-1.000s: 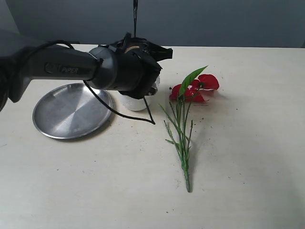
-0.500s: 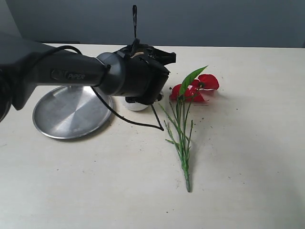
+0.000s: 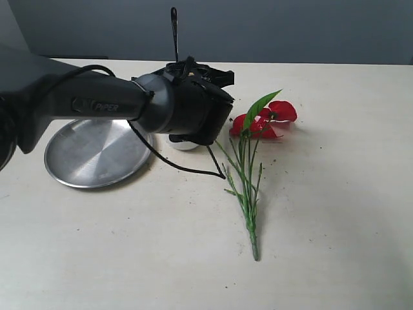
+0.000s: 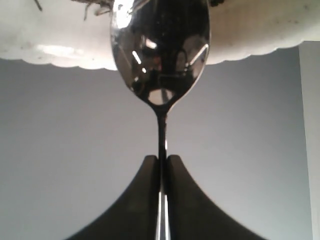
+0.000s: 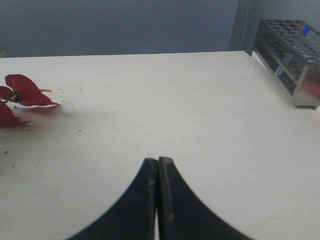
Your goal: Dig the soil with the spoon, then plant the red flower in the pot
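Observation:
My left gripper (image 4: 162, 159) is shut on the thin handle of the shiny spoon (image 4: 160, 50). The spoon's bowl reaches over the scalloped rim of the white pot (image 4: 250, 40), where a few dark fibres of soil (image 4: 97, 6) show. In the exterior view the left wrist covers most of the pot (image 3: 184, 145), and the spoon's handle (image 3: 174, 32) sticks up above the wrist. The red flower (image 3: 274, 116) lies flat on the table to the right of the pot, with its stems (image 3: 246, 194) running toward the front. My right gripper (image 5: 158, 161) is shut and empty above bare table, the flower's petals (image 5: 25, 92) off to one side.
A round steel plate (image 3: 97, 152) lies left of the pot, partly under the left arm. A metal test-tube rack (image 5: 295, 55) stands at the table's edge in the right wrist view. A black cable (image 3: 187, 169) loops down from the left wrist onto the table.
The left wrist has shifted right and settled lower over the pot, hiding more of it. The spoon's handle now leans a little to the left. The flower has not moved.

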Controlling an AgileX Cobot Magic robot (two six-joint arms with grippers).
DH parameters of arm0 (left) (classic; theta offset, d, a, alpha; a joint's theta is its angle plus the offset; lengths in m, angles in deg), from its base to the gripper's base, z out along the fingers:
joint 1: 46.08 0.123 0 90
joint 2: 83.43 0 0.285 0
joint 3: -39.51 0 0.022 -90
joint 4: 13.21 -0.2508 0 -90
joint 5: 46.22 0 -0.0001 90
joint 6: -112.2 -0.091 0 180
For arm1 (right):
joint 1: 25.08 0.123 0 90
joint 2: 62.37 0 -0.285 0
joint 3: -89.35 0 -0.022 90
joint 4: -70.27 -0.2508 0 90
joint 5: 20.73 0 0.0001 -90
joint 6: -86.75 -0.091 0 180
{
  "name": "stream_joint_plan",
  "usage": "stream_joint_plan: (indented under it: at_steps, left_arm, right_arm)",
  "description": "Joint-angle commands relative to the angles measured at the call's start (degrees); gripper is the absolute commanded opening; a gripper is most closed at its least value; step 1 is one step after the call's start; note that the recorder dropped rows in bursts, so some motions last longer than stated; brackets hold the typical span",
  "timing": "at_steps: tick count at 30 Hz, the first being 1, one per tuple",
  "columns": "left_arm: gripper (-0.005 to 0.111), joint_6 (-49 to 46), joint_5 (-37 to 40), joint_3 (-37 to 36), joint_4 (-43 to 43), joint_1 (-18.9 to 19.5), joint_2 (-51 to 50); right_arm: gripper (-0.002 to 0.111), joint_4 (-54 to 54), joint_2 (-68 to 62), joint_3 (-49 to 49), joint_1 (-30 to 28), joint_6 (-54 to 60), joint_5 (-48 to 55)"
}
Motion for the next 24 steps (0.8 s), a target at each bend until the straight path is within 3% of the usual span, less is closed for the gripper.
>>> stream_joint_plan:
  at_steps: [1,12,20,24]
  left_arm:
    - [0.000,-0.10,-0.81,0.27,-0.25,-0.61,1.16]
    - [0.000,0.25,-1.65,0.27,-5.57,-0.61,1.81]
    - [0.000,0.25,1.66,0.27,-13.57,3.01,1.71]
    - [0.000,0.25,0.54,0.27,-12.58,3.36,0.70]
  right_arm:
    - [-0.001,0.06,0.37,-0.07,-0.34,0.04,-0.57]
    - [-0.001,0.06,0.37,-0.07,-0.34,0.04,-0.57]
    - [-0.001,0.06,0.37,-0.07,-0.34,0.04,-0.57]
    - [-0.001,0.06,0.37,-0.07,-0.34,0.04,-0.57]
